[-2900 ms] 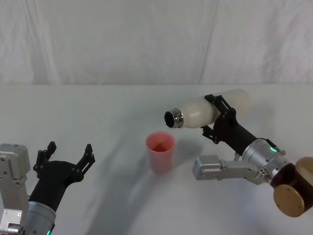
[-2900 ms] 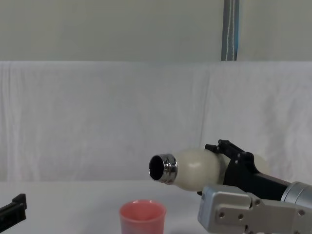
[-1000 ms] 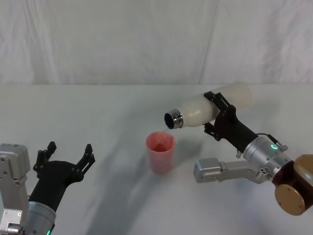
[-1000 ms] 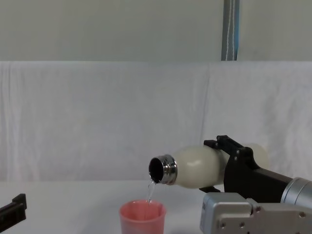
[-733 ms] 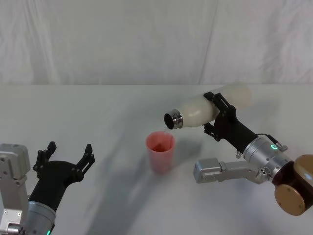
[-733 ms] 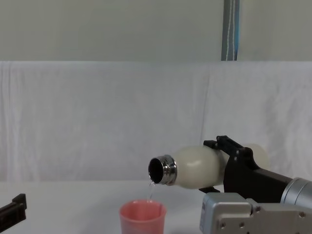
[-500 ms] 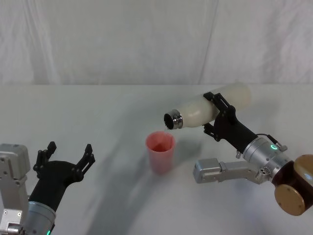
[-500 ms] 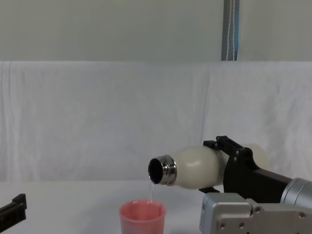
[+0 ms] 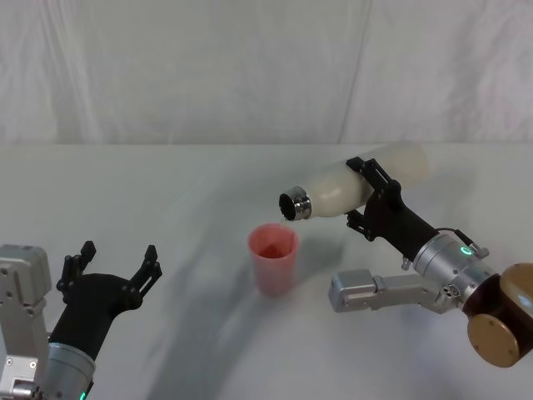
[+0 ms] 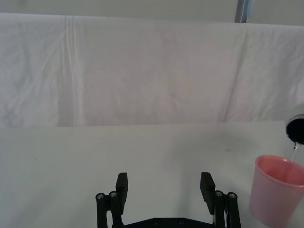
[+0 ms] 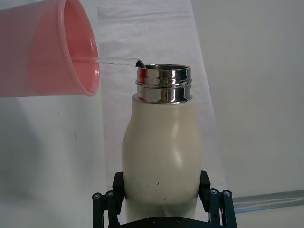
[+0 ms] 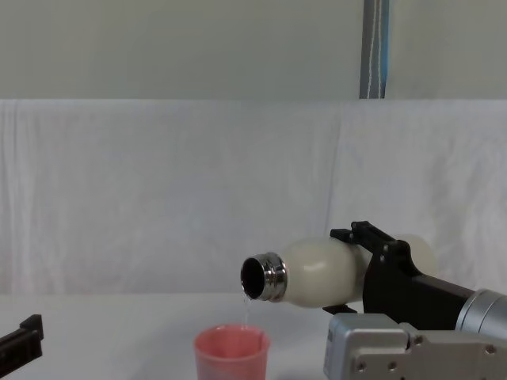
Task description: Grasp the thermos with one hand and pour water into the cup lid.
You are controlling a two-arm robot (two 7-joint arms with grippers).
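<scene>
Leftward of the cup lid [image 9: 272,257], well apart across bare desk [image 9: 200,179], the left gripper [image 9: 115,265] rests spread and empty. Right gripper [image 9: 367,193] clamps the tilted thermos [image 9: 354,187], mouth just above the lid's rim, a thin trickle falling in.

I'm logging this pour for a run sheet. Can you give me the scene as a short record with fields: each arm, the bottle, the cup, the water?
right gripper: shut on the thermos, holding it off the table
thermos: tipped near level, steel mouth above the cup lid, cap off
cup lid: pink, upright on the table
water: thin stream falling from the mouth into the cup lid
left gripper: open, idle low at the robot's left, apart from both
</scene>
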